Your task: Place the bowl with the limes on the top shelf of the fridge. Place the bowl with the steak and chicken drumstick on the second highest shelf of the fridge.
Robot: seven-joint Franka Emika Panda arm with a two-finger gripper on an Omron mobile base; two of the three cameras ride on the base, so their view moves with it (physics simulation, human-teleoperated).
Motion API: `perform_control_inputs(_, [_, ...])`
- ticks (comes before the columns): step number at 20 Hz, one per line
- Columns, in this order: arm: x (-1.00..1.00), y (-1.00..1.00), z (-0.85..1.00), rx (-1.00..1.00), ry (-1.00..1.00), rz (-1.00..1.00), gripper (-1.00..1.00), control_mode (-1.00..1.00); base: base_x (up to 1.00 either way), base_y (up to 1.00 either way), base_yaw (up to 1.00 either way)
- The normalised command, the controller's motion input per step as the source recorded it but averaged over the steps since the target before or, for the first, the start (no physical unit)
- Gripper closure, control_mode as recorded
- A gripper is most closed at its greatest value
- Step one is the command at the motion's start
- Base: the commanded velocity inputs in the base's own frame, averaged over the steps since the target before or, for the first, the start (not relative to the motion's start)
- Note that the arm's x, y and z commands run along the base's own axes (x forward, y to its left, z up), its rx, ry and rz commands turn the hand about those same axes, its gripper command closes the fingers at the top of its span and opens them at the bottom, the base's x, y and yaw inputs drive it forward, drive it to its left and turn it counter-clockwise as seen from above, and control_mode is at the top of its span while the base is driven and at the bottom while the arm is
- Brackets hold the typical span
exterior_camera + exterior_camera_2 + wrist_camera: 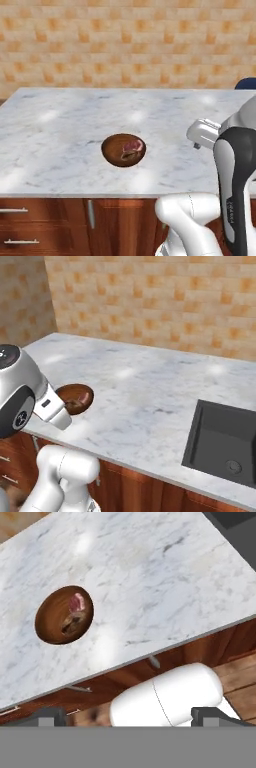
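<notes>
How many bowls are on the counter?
1. The bowl sits near the counter's front edge, with steak and drumstick inside. More could be out of view.

No readable text, label, brand, number or sign appears anywhere; a faint marking on the robot arm [231,206], at about four o'clock, is too small to read.

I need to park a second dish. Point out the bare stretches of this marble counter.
The white marble counter is bare between the reddish-brown wooden bowl and the tiled wall, also left of the bowl. Bare marble also runs from the bowl to the dark sink. Nothing is crowded.
</notes>
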Motion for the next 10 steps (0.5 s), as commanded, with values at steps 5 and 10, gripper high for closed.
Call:
perform_control_inputs(5, [0.00,0.00,0.00,0.00,0.00,0.00,-1.00,1.00,0.54,0.63,-0.32])
perform_control_inputs(10, [0.00,0.00,0.00,0.00,0.00,0.00,-1.00,1.00,0.48,0.05,-0.08])
